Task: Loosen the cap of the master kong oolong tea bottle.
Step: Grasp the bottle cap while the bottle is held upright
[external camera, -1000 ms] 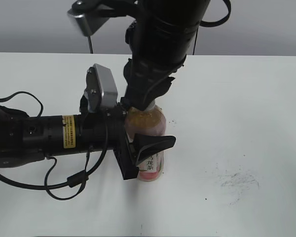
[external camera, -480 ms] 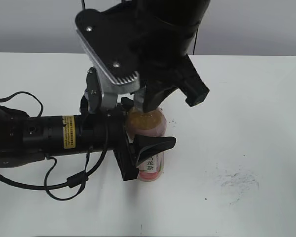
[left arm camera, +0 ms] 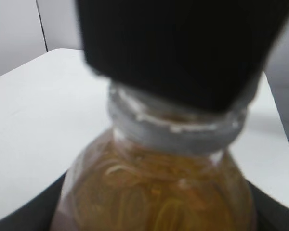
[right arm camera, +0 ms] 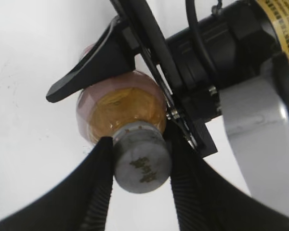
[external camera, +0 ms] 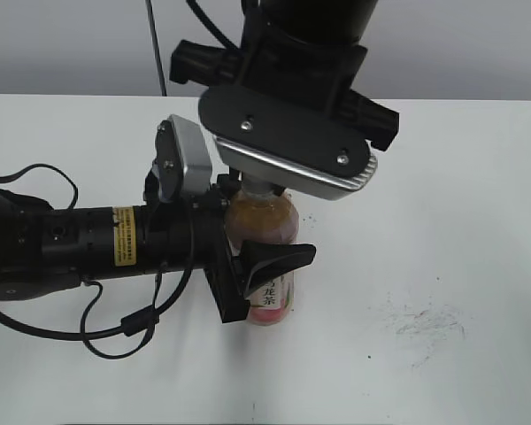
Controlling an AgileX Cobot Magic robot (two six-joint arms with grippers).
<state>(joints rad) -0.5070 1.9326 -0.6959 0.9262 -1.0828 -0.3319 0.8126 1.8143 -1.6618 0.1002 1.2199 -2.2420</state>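
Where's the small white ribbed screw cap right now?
In the right wrist view, the small white ribbed screw cap sits atop the amber tea bottle, between the right gripper's black fingers.

White table [external camera: 442, 177]; tea bottle [external camera: 267, 266] apparently upright.

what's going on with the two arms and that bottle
The left pincer is clamped around the body of the master kong oolong tea bottle, holding it upright on the white table. The right pincer reaches down from above and has its two fingers pressed against opposite sides of the cap. The cap sits on the bottle's neck; whether it has loosened at all can't be told from these views.
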